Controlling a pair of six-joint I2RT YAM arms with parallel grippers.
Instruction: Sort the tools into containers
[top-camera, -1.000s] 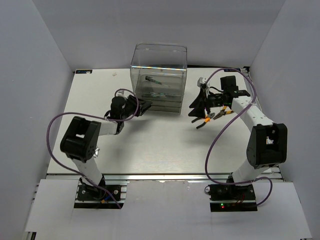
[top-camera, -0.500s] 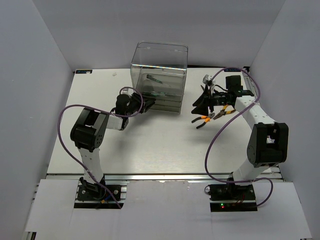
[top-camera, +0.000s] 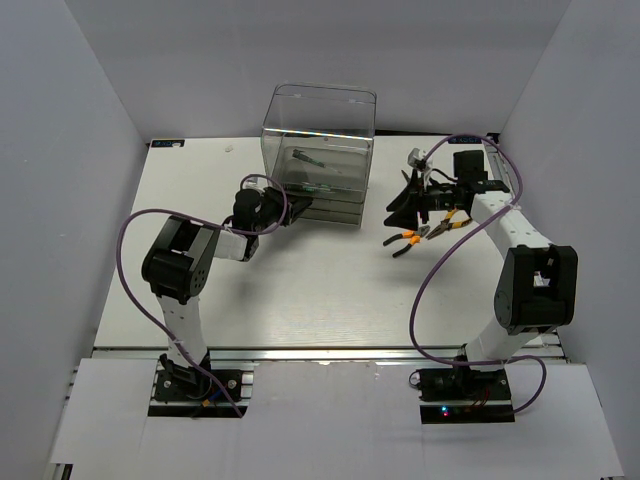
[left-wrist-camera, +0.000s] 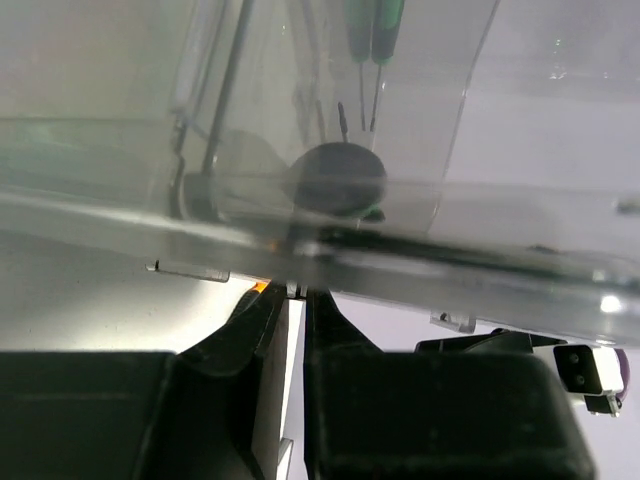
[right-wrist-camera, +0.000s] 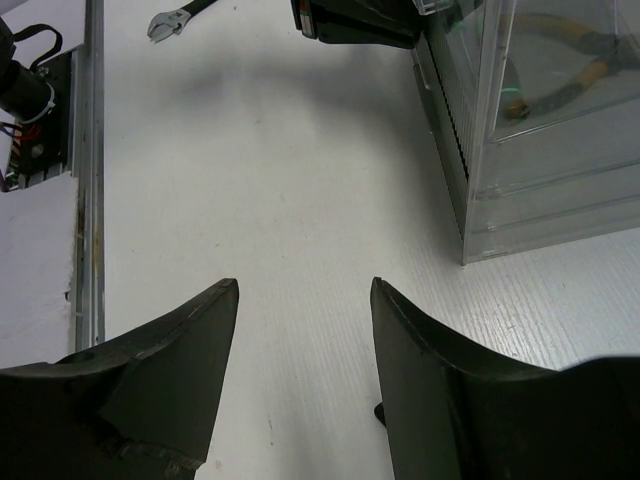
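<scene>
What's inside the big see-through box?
A green-handled screwdriver lies inside the clear cabinet. Glare and blur hide whatever is in the lower drawers.

On your left gripper (left-wrist-camera: 297, 300) the jaws stand a thin slit apart, tips against the front rim of a clear drawer (left-wrist-camera: 480, 270); green-handled screwdrivers (left-wrist-camera: 385, 25) show behind the plastic.

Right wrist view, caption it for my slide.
Open right gripper hovers over the white table beside the clear drawer cabinet, green-handled screwdrivers inside.
</scene>
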